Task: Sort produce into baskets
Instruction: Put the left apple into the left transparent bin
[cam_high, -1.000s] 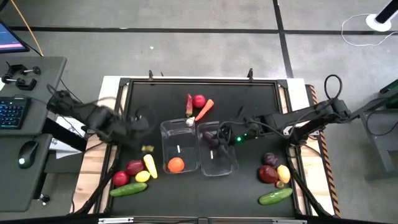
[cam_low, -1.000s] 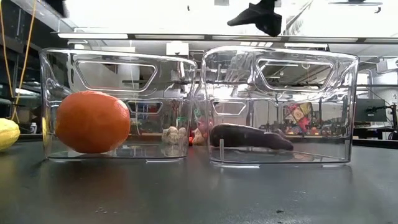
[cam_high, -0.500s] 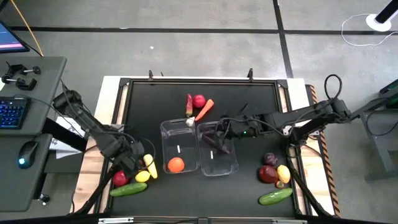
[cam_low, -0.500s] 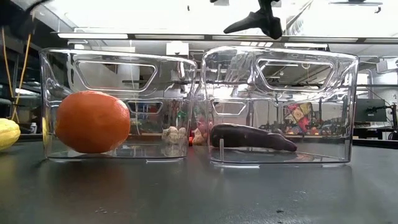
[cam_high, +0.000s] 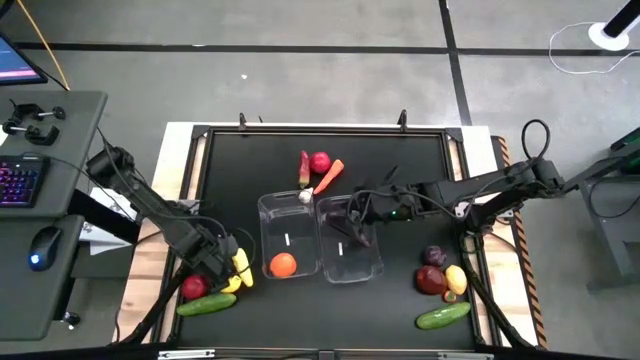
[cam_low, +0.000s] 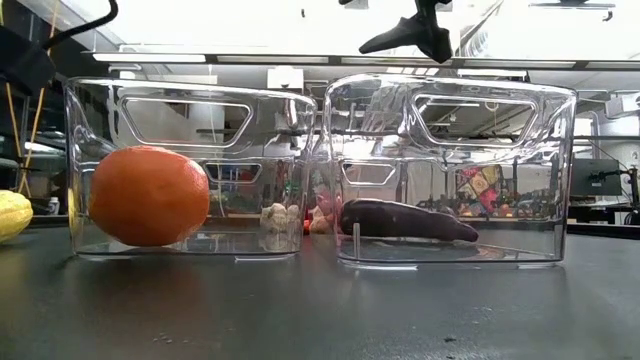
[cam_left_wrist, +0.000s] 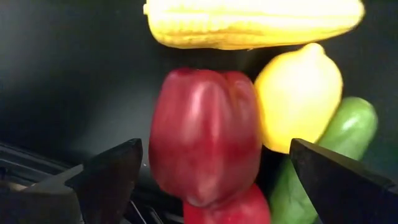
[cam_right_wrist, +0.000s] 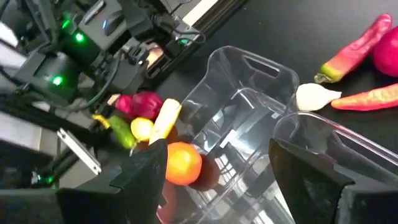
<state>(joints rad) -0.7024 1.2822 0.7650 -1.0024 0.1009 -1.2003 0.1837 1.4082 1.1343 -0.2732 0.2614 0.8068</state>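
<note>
The left gripper hangs wide open and empty over a glossy, lobed red pepper near the table's front left corner, beside a ribbed yellow corn cob, a lemon and a smooth cucumber. The right gripper, also spread and empty, is above the right clear plastic bin, whose eggplant only the low view shows plainly; the left bin holds a round orange.

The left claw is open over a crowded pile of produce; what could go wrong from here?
The left claw straddles the red pepper, which touches the lemon and sits close to the corn and cucumber. Closing could pinch or push a neighbour too. The pepper looks smooth and might slip out.
</note>
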